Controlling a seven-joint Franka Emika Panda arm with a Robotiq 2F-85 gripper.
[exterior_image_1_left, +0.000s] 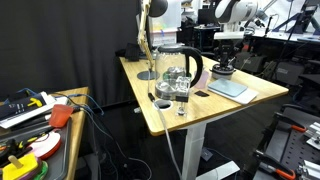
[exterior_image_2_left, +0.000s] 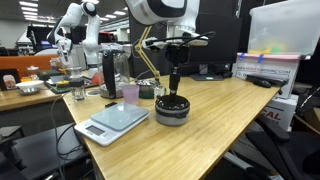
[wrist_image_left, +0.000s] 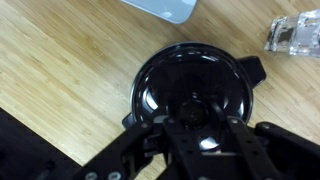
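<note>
wrist view: the gripper (wrist_image_left: 195, 120) comes in from the bottom edge, its dark fingers drawn in narrow on the centre knob of the black glossy round lid (wrist_image_left: 165, 80).
grip: one finger on each side of the knob, closed tight on it. it reads as a hold, though the fingers half hide the knob.
lid's place: on the light wooden table (wrist_image_left: 50, 60), and in an exterior view it sits on top of a low round dark base (exterior_image_2_left: 172, 114).
neighbours: the flat white kitchen scale (exterior_image_2_left: 112, 122) lies just beside the base, the pink-tinted clear cup (exterior_image_2_left: 131, 95) stands behind the scale, and the glass jug with a black handle (exterior_image_1_left: 180, 72) is well apart.
alignment: in both exterior views the gripper stands upright, straight above the middle of the lid. nice and square.
doing it well: as i judge it, the pinch wants to stay centred on the knob. any rise should be slow and straight up, so the lid neither tilts nor drags the base along.
risk: a glossy knob could slip from a light squeeze. the scale is close, so a sideways swing might clip its corner.
</note>
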